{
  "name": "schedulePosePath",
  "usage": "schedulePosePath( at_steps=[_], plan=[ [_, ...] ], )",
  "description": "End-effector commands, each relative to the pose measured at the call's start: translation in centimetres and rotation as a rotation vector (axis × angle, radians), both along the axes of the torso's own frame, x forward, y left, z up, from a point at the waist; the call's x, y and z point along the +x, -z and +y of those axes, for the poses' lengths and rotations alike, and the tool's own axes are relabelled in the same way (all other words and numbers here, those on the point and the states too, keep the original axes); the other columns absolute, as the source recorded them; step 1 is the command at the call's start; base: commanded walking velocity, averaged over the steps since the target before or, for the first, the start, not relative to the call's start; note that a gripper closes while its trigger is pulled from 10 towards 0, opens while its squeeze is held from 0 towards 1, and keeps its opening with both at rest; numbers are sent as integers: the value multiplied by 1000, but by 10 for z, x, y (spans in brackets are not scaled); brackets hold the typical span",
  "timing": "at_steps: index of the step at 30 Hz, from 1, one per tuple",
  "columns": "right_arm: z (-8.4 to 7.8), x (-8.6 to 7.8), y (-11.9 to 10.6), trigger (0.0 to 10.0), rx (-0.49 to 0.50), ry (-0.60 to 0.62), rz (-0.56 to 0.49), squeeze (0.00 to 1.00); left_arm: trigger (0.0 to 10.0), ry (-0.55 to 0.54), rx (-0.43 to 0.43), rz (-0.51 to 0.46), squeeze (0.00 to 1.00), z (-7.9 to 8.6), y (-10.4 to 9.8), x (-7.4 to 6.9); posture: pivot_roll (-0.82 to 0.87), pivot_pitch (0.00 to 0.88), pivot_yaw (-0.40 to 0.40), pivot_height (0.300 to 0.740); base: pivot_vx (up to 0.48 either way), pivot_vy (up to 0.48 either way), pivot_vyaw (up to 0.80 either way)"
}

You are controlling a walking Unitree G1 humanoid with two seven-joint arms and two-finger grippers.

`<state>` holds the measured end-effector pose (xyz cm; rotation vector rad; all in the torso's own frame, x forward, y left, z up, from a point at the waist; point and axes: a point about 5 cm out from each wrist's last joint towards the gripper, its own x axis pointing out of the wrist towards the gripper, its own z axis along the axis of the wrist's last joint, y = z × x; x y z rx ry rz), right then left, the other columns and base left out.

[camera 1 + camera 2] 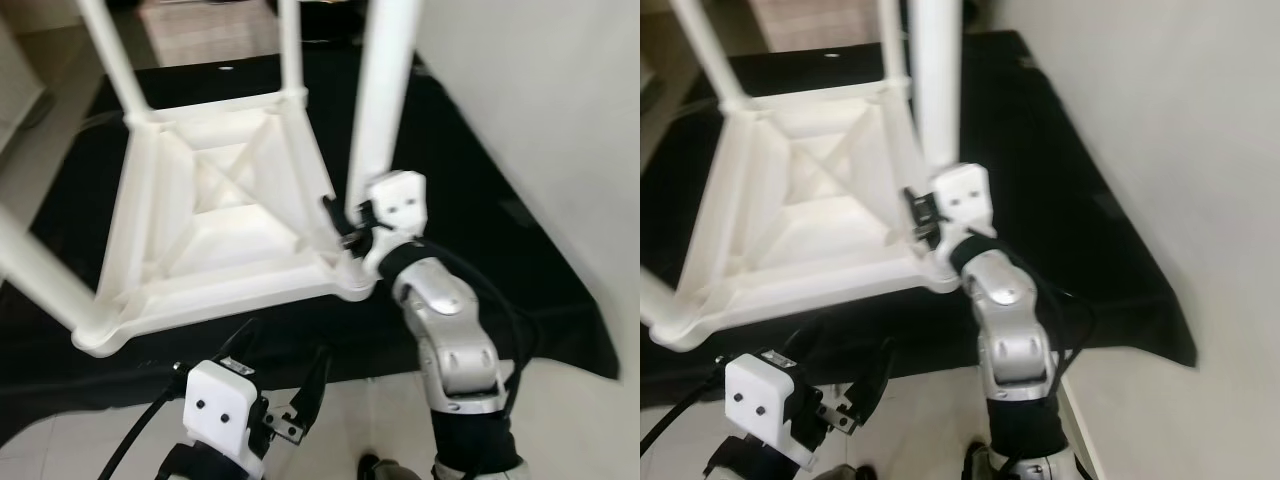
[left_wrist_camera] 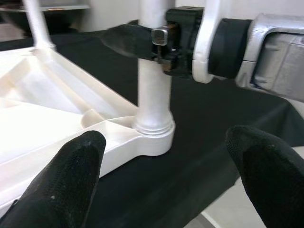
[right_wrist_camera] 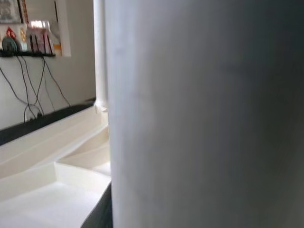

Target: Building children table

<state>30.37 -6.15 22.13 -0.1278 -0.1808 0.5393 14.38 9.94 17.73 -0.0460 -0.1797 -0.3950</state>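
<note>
Left eye view: my right claw (image 1: pixel 345 222) clamps the upright leg (image 1: pixel 385 90) just above its corner socket, while my left claw (image 1: pixel 285 375) hangs open nearby, below the table (image 1: pixel 215 235).

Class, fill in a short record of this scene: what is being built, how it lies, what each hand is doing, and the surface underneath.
object: white plastic table, upside down, legs pointing up
surface: black cloth draped over a raised table, above a pale floor
right hand: closed on the near right leg, just above its socket
left hand: open, free, low in front of the table's near edge
legs seen: four
</note>
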Motion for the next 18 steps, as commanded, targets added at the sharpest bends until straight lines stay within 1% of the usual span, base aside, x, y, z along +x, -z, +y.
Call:
schedulePosePath(
  at_steps=[1,2,4,5,6,7,8,9,10,11,13,14,15,16,17,18],
  plan=[
    [33,-4,16,10000,20,-125,109,0,10000,-5,13,33,0,1,7,0,1,196,-14,740,0,0,0],
    [38,-3,13,10000,46,-173,114,0,10000,-10,13,30,0,1,7,0,-1,196,-14,740,0,0,0],
    [48,-10,5,10000,61,-262,117,0,10000,-17,13,26,0,2,6,1,-1,196,-14,740,0,0,0],
    [50,-12,1,10000,80,-303,116,0,10000,-18,13,25,0,2,6,1,-1,196,-14,740,0,0,0],
    [52,-17,-2,10000,78,-373,118,267,10000,-18,13,25,0,2,6,1,2,194,-16,740,0,0,0],
    [53,-20,-5,10000,81,-426,119,1000,10000,-17,13,25,0,2,6,0,3,194,-15,740,0,0,0],
    [53,-20,-5,10000,81,-426,119,1000,10000,-17,13,25,0,2,6,0,3,194,-15,740,0,0,0],
    [54,-21,-6,10000,82,-458,120,1000,10000,-17,13,25,0,2,6,0,3,194,-15,740,0,0,0],
    [53,-25,-10,10000,62,-570,100,1000,10000,-16,13,25,0,2,6,0,6,196,-16,740,0,0,0],
    [52,-27,-12,10000,48,-645,84,1000,10000,-15,13,26,0,2,6,0,6,196,-16,740,0,0,0],
    [52,-27,-12,10000,48,-645,84,1000,10000,-15,13,26,0,2,6,0,6,196,-16,740,0,0,0],
    [42,-22,-14,10000,-41,-800,33,1000,10000,-15,13,26,0,2,5,0,33,204,-17,740,0,0,0],
    [35,-16,-16,10000,-85,-860,14,1000,10000,-17,15,27,0,2,5,-1,60,209,-18,740,0,0,0],
    [35,-16,-16,10000,-85,-860,14,1000,10000,-17,15,27,0,2,5,-1,60,209,-18,740,0,0,0],
    [29,-12,-18,10000,-127,-911,-7,443,10000,-19,16,27,0,1,5,-1,66,210,-17,740,0,0,0],
    [24,-10,-20,10000,-157,-947,-20,75,10000,-20,17,28,0,2,5,-2,72,211,-17,740,0,0,0]
  ],
)
